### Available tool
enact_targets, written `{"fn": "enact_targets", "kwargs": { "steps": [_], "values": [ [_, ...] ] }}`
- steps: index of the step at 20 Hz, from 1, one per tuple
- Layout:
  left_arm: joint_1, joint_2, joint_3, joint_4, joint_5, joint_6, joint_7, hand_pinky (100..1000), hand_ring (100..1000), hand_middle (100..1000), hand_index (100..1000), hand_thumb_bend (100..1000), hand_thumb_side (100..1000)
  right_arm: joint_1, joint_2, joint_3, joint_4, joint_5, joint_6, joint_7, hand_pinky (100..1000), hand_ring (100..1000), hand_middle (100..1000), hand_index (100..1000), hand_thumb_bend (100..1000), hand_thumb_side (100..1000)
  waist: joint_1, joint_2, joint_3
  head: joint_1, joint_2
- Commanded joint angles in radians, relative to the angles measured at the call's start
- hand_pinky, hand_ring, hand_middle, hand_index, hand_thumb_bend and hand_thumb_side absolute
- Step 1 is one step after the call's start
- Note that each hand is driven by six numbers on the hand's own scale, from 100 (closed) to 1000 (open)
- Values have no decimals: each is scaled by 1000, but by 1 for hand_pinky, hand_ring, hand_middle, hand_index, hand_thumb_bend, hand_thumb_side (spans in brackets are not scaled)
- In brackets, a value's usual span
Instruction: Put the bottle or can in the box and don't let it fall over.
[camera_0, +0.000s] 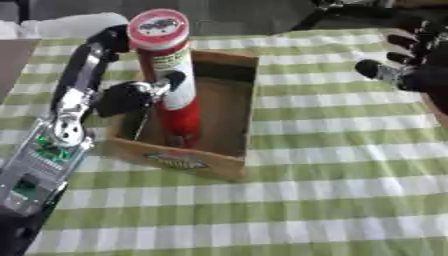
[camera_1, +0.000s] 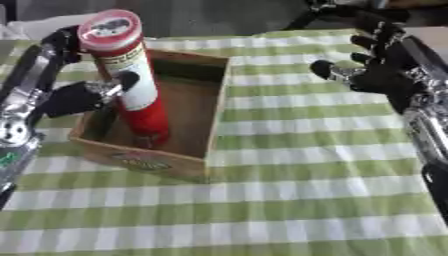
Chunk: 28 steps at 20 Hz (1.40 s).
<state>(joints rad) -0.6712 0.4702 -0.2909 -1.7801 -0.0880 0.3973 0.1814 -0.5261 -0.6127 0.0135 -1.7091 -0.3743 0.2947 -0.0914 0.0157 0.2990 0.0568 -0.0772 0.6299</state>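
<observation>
Covering the whole surface (camera_0: 306, 200) is a cloth of green and white checks, bare along the near edge. Past that bare strip, toward the left side, a shallow brown cardboard box (camera_0: 229, 130) sits open at the top, with a printed label on its near wall. Inside the box, at its near left part, a tall red can (camera_0: 175, 75) with a white label band and a red and white lid stands on the box floor, leaning slightly with its top toward the far left. The robot's left arm runs up the left edge of the surface, silver and black with a green circuit board showing near its base. The left hand (camera_0: 131, 95) reaches over the box's left wall and is closed around the middle of the can, the thumb pressed on the white label and the fingers curling behind near the top. Farther back, near the right edge, the right hand (camera_1: 381, 65) hovers above the cloth, fingers spread and relaxed, holding nothing, well apart from the box.
</observation>
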Motion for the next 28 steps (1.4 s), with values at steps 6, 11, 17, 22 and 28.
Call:
{"fn": "enact_targets", "kwargs": {
  "steps": [6, 11, 17, 22, 28],
  "values": [
    [76, 85, 132, -211, 84, 27, 69, 900, 850, 760, 890, 541, 421, -5, -41, -18, -13, -4, -5, -9, 962, 1000, 990, 964, 662, 100, -9, -30, 10, 10, 0],
    [142, 102, 181, -219, 131, 10, 125, 886, 852, 771, 910, 496, 418, -4, -43, -24, -10, -7, -5, -15, 962, 1000, 990, 966, 665, 100, -17, -26, 18, 6, -3],
    [209, 108, 234, -220, 196, 1, 215, 879, 849, 768, 902, 511, 381, -5, -44, -29, -11, -9, -8, -21, 962, 1000, 991, 966, 663, 100, -26, -26, 19, 3, -5],
    [238, 97, 250, -211, 208, -13, 267, 908, 849, 766, 892, 484, 300, -5, -46, -35, -15, -7, -11, -25, 963, 1000, 993, 967, 657, 100, -28, -24, 27, 1, -9],
    [322, 65, 283, -220, 278, -82, 334, 890, 843, 760, 870, 430, 250, -2, -45, -38, -21, 4, -6, -27, 964, 1000, 995, 968, 647, 100, -23, -19, 27, 11, -10]
  ]
}}
